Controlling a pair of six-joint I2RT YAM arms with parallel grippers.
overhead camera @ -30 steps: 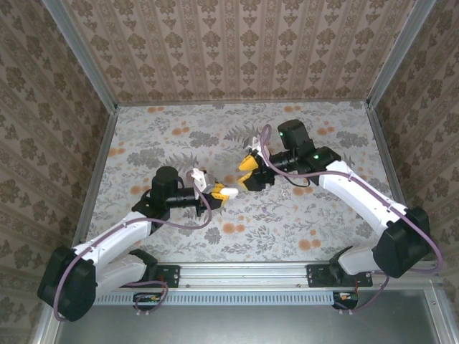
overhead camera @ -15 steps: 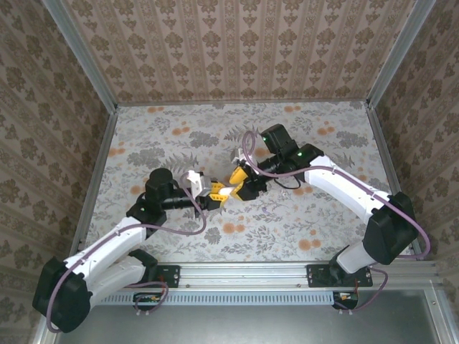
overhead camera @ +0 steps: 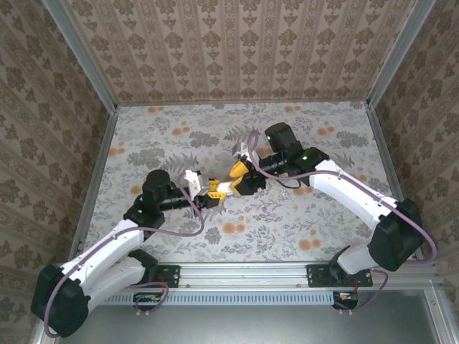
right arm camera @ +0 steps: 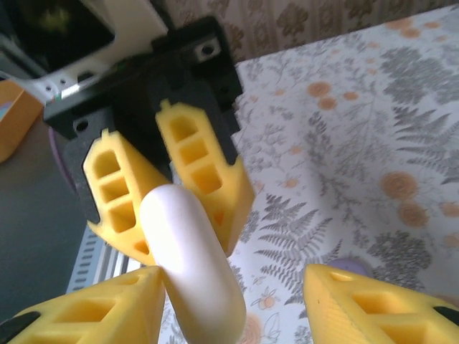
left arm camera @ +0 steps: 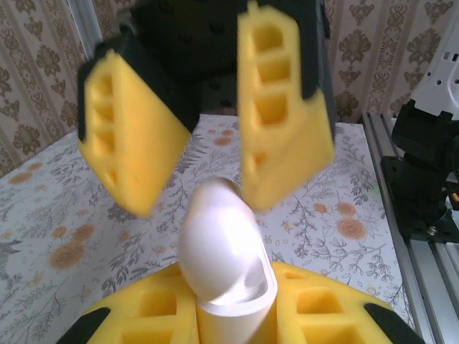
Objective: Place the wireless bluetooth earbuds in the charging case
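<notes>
L gripper [overhead camera: 213, 188] clamped tight on white case [left arm camera: 224, 247]. R gripper [overhead camera: 241, 179] approx half open, jaws either side of case tip, holding nothing.

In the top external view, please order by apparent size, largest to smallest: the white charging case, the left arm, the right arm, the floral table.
1. the floral table, by far the largest.
2. the left arm and the right arm: about alike, so not ranked.
3. the white charging case, the smallest.
</notes>
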